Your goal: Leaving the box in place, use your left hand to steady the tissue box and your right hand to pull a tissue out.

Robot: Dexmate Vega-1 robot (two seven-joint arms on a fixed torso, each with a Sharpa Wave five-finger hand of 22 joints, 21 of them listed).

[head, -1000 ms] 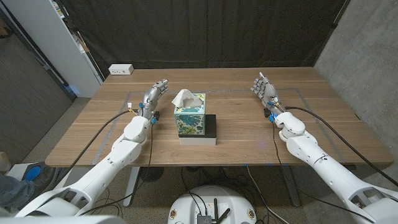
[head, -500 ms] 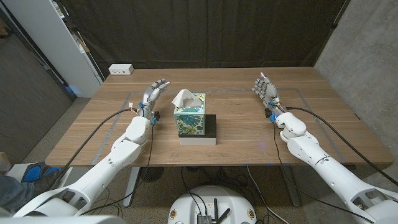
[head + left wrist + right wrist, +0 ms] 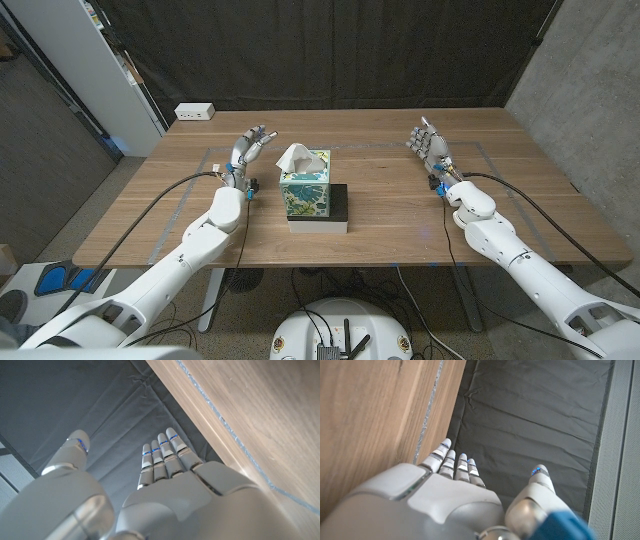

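Left hand turned slightly since earlier frame, beside box but not touching; right hand unchanged. Left fingers straight, close together, thumb apart, holding nothing. Right fingers likewise extended, thumb spread, empty, well apart from box. Box: cube-shaped cardboard, teal leafy print, crumpled white tissue sticking up from top, sitting on flat black-and-white slab mid worktop. Worktop smooth wood grain, pale tape lines. White power strip at far left corner.
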